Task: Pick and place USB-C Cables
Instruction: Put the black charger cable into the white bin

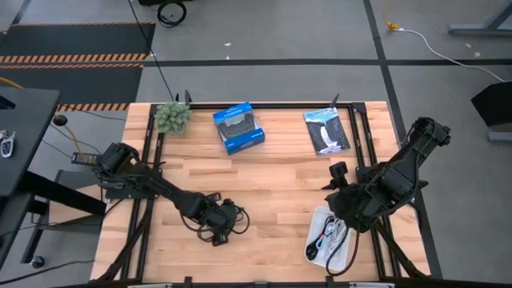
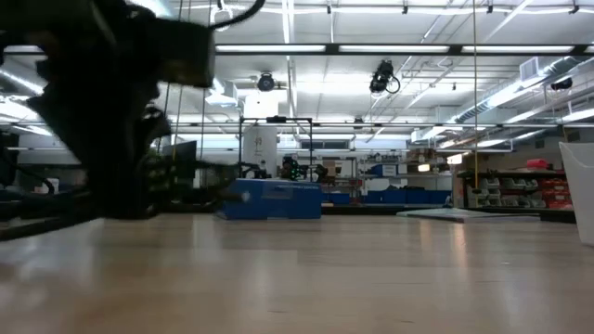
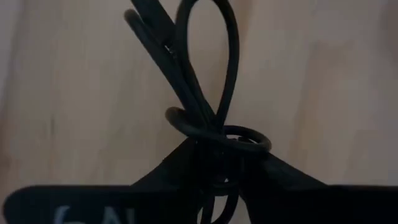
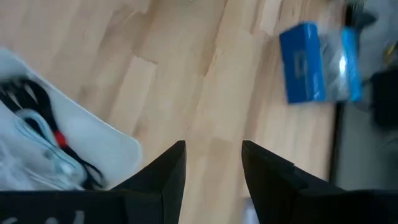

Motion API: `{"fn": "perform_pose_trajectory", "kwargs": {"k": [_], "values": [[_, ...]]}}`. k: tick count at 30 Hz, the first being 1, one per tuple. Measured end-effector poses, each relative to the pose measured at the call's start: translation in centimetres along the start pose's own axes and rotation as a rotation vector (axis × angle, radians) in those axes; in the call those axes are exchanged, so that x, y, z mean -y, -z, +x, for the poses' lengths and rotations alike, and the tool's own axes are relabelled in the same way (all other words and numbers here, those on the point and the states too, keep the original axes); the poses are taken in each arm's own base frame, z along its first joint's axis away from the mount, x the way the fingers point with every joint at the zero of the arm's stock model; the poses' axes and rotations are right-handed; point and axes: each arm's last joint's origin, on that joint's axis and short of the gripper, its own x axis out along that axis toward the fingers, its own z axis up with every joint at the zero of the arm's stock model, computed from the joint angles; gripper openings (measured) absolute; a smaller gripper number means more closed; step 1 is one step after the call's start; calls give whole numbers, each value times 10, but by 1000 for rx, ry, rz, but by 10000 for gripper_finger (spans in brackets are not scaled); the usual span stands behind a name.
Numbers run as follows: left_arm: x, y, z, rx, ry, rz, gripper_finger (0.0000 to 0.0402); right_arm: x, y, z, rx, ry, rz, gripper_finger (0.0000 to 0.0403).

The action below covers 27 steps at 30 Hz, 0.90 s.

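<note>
My left gripper (image 1: 218,224) (image 3: 214,163) is near the table's near edge, left of centre, shut on the loose black cable (image 1: 237,216) (image 3: 205,93). In the low view it shows as a dark blurred mass (image 2: 111,121). My right gripper (image 1: 339,205) (image 4: 213,152) is open above bare wood just beyond the far end of the white tray (image 1: 320,216) (image 4: 109,146). In the tray lie the black cable with red (image 4: 59,140) and the white cable (image 4: 34,130). I cannot make out a short grey cable. My left gripper pinches the black cable's gathered strands (image 3: 211,146) between its two fingers, where a loop wraps around the bundle. Long loops (image 3: 221,56) run forward past the fingertips. Whether the cable is clear of the table, I cannot tell.
A blue box (image 1: 238,128) (image 4: 311,62) and a dark flat packet (image 1: 326,130) lie toward the far edge, with a small green plant (image 1: 172,118) at the far left corner. Black frame rails run along both table sides. Bare wood (image 1: 280,184) lies between the arms.
</note>
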Motion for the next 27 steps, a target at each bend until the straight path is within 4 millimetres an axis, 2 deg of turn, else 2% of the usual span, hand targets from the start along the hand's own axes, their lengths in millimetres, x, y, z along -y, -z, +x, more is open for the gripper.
{"fn": "perform_pose_trajectory", "kwargs": {"k": [3,12,21,27], "values": [[6,-16,-10,88,-20,55,95,-1,0,0,-3,-9,130,162],[15,-77,-45,518,-254,324,108,-10,4,23,43,96,305,162],[13,-128,-79,830,-318,470,110,-2,-12,9,306,145,401,167],[16,-146,-102,1004,-378,557,111,7,-18,-3,417,121,426,189]]}}
